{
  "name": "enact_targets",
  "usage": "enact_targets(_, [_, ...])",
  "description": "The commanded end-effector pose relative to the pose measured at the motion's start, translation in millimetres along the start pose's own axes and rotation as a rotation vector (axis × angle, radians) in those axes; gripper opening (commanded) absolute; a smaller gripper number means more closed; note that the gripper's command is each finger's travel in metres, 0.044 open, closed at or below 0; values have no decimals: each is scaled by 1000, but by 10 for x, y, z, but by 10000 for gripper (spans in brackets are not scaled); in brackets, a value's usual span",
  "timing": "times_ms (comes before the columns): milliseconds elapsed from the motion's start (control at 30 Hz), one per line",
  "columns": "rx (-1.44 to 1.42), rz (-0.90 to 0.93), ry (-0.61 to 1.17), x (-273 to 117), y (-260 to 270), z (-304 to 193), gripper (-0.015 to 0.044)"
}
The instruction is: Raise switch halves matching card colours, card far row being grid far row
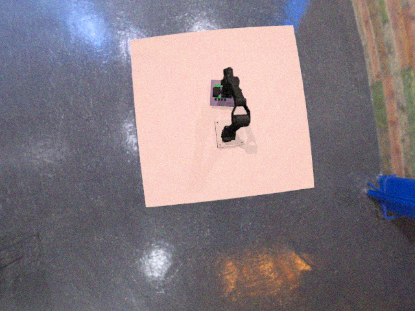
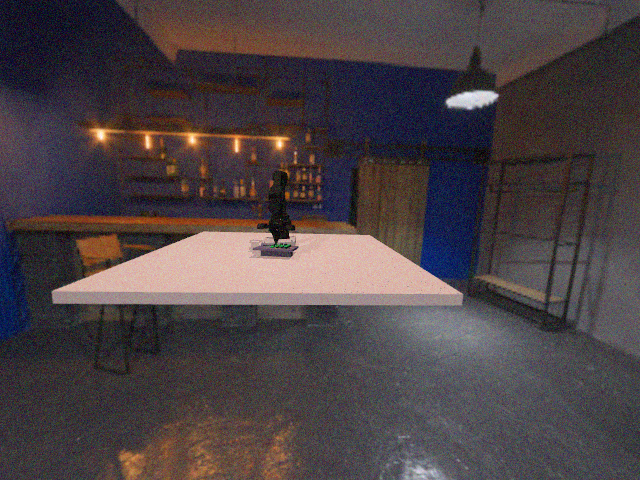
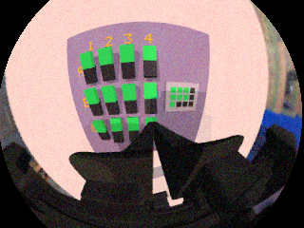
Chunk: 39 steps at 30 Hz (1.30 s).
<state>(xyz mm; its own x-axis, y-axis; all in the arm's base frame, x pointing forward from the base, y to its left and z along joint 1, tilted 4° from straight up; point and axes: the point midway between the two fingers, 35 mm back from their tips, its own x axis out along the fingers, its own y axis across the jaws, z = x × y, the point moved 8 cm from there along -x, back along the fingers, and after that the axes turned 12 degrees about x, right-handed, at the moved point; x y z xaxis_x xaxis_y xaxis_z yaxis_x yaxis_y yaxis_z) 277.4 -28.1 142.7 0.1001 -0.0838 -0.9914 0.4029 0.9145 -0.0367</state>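
Observation:
A purple switch panel (image 3: 184, 57) (image 1: 214, 101) (image 2: 279, 251) lies on the pale table, with rocker switches in columns numbered 1 to 4 and three rows. Each switch (image 3: 128, 63) has a green far half and a dark near half. The small card (image 3: 180, 97) lies on the panel to the right of the middle row; it shows mostly green squares with a few dark ones. My gripper (image 3: 152, 124) is shut and empty, its tips over the near row at the fourth column, hiding that switch. The arm (image 1: 234, 96) (image 2: 278, 206) reaches over the panel.
The pink table top (image 1: 187, 133) (image 2: 206, 273) spreads wide around the panel. The arm's base plate (image 1: 218, 133) sits behind the panel. A bar counter (image 2: 103, 223), shelves and a blue bin (image 1: 395, 197) stand far off on the floor.

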Motion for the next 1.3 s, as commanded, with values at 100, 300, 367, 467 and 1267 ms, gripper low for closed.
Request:
enact_targets(100, [-4, 3, 4, 22, 3, 1, 0])
enact_targets(300, [-4, 3, 4, 30, 3, 1, 0])
enact_targets(367, [-4, 3, 4, 33, 3, 1, 0])
enact_targets(467, [-4, 3, 4, 37, 3, 1, 0])
enact_targets(1267, [0, 1, -3, 12, 1, 3, 0])
